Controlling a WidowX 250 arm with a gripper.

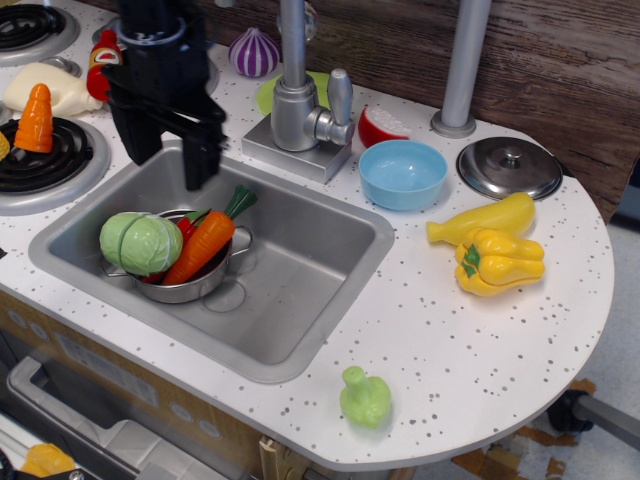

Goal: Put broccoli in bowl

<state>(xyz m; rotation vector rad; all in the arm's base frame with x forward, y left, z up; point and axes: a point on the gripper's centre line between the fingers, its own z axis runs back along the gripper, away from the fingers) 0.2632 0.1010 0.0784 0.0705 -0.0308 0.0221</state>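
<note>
From my seat the black gripper hangs in the upper left of the frame, over the back edge of the sink. Its two fingers point down and stand apart, with nothing between them.

Just below it, in the left part of the sink, sits a small steel pot. It holds a round pale-green cabbage and an orange carrot with green leaves (something red peeks out between them, I cannot tell what).

To the left of the gripper, on a burner, a second carrot stands upright. To its right, at the top centre, is the grey faucet, with a purple onion behind it.

Right of the faucet, the light-blue bowl sits empty on the speckled white counter. A red and white piece lies just beside its upper left rim, and a steel lid lies near it on the right. Below the lid are a yellow squash and a yellow pepper, touching each other.

The broccoli lies by itself at the bottom centre of the frame, near the front edge of the counter, well apart from both the bowl and the gripper.
</note>
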